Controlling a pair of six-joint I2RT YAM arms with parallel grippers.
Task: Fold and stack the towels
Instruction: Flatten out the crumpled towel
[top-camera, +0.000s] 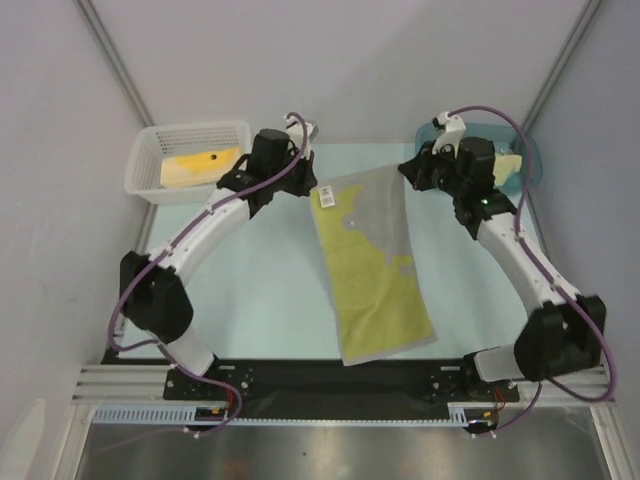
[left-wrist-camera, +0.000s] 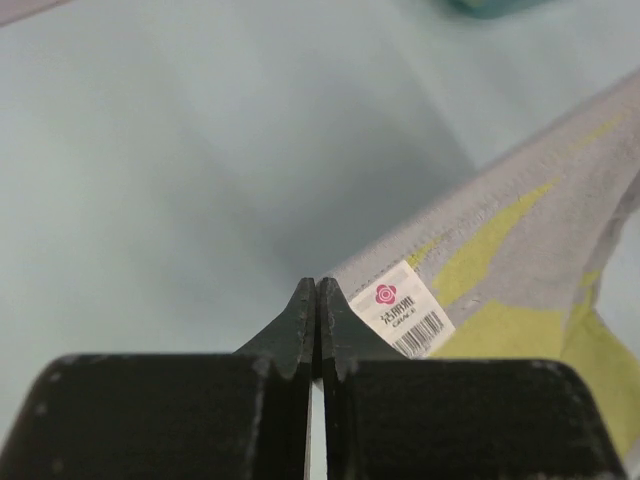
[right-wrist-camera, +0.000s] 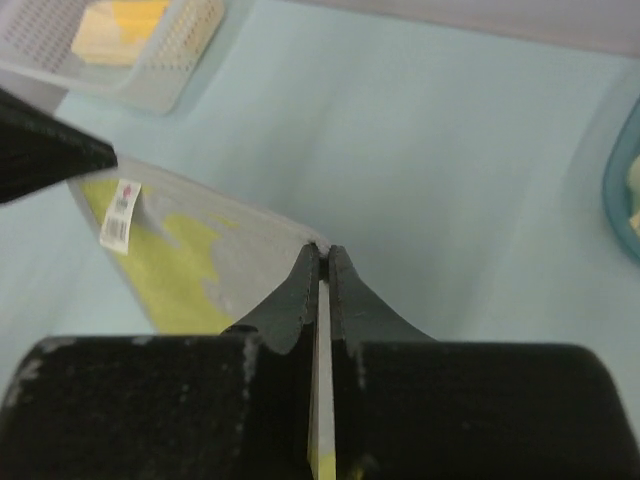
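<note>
Fingers (left-wrist-camera: 298, 330) of both arms tight on towel (top-camera: 375, 280)

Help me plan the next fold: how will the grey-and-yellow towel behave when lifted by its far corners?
Probably floppy: the towel drapes from its far corners, pinched by the left tool and right tool, down onto the table. Likely light, since two corner pinches seem to hold its edge up. Its nubby cloth should grip rather than slip.
</note>
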